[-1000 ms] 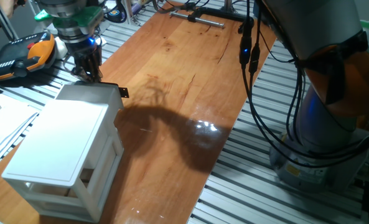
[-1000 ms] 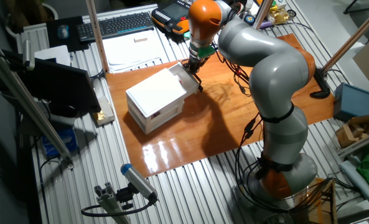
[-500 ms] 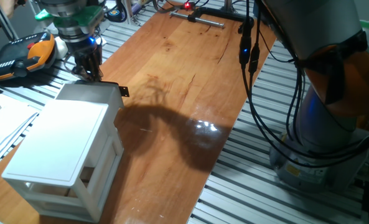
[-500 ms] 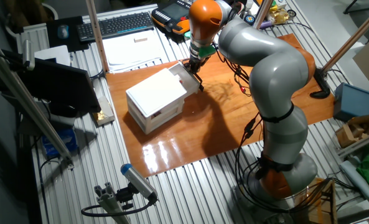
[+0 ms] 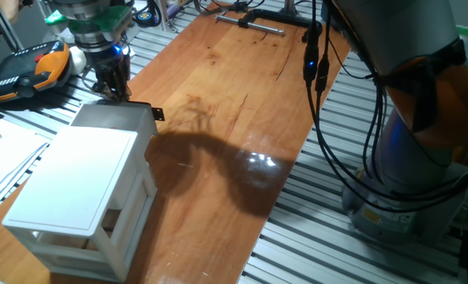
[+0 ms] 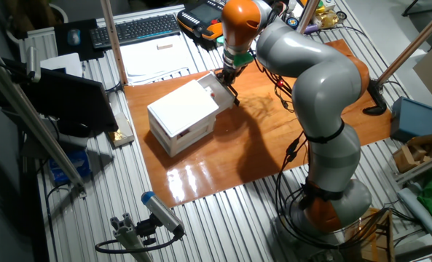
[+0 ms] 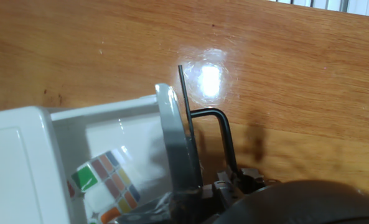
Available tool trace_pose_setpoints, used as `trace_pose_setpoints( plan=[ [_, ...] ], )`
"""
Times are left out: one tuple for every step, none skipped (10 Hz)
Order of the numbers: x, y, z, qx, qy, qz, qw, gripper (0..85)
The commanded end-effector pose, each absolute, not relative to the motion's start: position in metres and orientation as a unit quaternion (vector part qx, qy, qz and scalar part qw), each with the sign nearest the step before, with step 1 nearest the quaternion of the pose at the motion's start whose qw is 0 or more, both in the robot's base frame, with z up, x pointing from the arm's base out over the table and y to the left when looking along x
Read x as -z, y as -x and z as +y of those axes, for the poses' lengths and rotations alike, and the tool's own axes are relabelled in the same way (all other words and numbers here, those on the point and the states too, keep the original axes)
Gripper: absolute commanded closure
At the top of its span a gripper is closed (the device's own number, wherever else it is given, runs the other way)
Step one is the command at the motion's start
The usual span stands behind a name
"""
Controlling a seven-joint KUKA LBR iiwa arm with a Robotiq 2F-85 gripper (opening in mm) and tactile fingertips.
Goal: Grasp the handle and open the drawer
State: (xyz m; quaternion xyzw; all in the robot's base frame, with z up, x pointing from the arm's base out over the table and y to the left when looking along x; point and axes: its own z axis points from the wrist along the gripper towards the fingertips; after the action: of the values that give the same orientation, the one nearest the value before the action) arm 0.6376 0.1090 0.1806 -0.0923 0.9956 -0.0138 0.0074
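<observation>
The white cabinet [image 5: 76, 185] stands on the wooden table; it also shows in the other fixed view [image 6: 181, 113]. Its top drawer [image 5: 114, 118] is pulled partly out toward the arm. In the hand view the drawer's front wall [image 7: 169, 124] is close up, with the black handle [image 7: 224, 140] sticking out from it. A black tab [image 5: 156, 115] shows at the drawer's front corner. My gripper [image 5: 111, 85] sits at the drawer's front edge, its fingers closed on the handle plate at the bottom of the hand view [image 7: 193, 198]. A colourful cube [image 7: 106, 183] lies inside the drawer.
An orange and black pendant [image 5: 24, 67] lies behind the gripper. A black clamp [image 5: 269, 17] is at the table's far end, and cables [image 5: 320, 87] hang at the table's right edge. A keyboard [image 6: 135, 29] and papers [image 6: 157, 54] lie beyond the cabinet.
The gripper has shifted slightly away from the cabinet, and the drawer's front edge has moved a little with it.
</observation>
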Motion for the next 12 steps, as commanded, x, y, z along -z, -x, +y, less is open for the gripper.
trace_pose_setpoints(
  plan=[
    [-0.1802, -0.6382, 0.1078, 0.014, 0.092, 0.996, 0.008, 84.3],
    [-0.1795, -0.6388, 0.1067, 0.014, 0.093, 0.996, 0.009, 84.3],
    [-0.1794, -0.6392, 0.1057, 0.014, 0.093, 0.996, 0.009, 84.3],
    [-0.1796, -0.6393, 0.1050, 0.016, 0.094, 0.995, 0.010, 84.3],
    [-0.1795, -0.6395, 0.1041, 0.016, 0.094, 0.995, 0.010, 84.3],
    [-0.1789, -0.6399, 0.1034, 0.016, 0.095, 0.995, 0.010, 84.3],
    [-0.1784, -0.6401, 0.1024, 0.016, 0.095, 0.995, 0.011, 84.3],
    [-0.1790, -0.6402, 0.1013, 0.016, 0.097, 0.995, 0.011, 84.3],
    [-0.1798, -0.6403, 0.1003, 0.016, 0.098, 0.995, 0.011, 84.3],
    [-0.1805, -0.6404, 0.0995, 0.016, 0.099, 0.995, 0.012, 84.3],
    [-0.1807, -0.6405, 0.0991, 0.017, 0.100, 0.995, 0.012, 84.3],
    [-0.1807, -0.6406, 0.0984, 0.017, 0.101, 0.995, 0.012, 84.3]
  ],
)
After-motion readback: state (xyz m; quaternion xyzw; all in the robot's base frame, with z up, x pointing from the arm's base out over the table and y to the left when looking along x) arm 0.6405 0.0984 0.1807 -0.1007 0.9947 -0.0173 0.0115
